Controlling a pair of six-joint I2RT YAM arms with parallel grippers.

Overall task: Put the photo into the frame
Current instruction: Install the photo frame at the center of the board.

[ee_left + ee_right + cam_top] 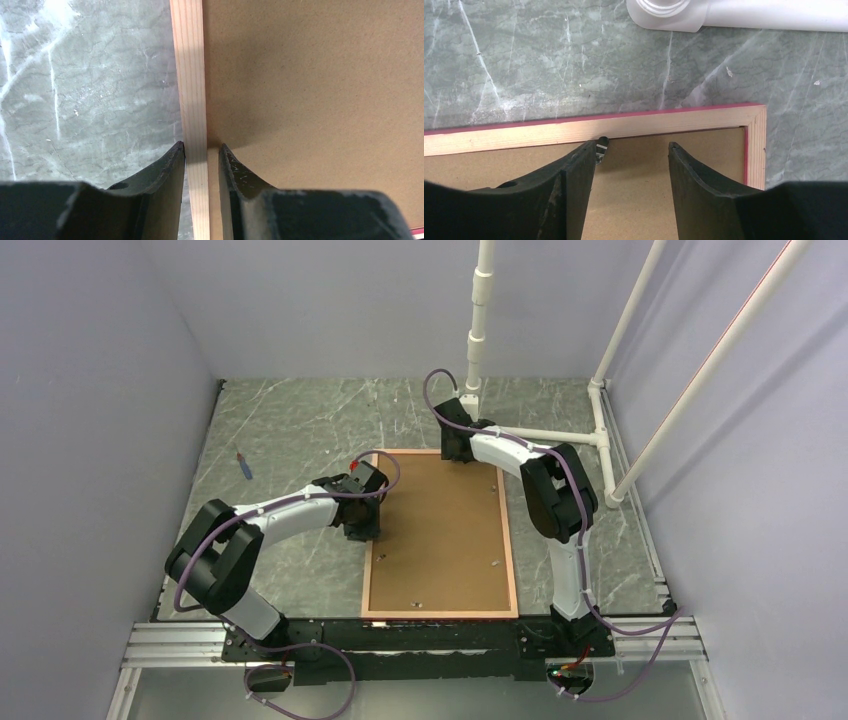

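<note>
The frame [511,540] lies face down in the middle of the table, its narrow pale wood edges tipped reddish-pink. A plain brown backing board [440,530] fills it. The photo is hidden. My left gripper [362,530] is shut on the frame's left rail [192,75], one finger outside on the table side, the other over the board [310,90]. My right gripper [458,455] hovers open above the board just inside the far rail [524,134], close to the far right corner. Its left finger sits beside a small metal tab [601,147]. Nothing is between its fingers.
A white pipe stand [480,330] rises at the back right, and its base pipe [744,12] lies just beyond the frame's far rail. A small blue and red tool [243,465] lies on the marble table at the left. An aluminium rail [170,645] runs along the near edge.
</note>
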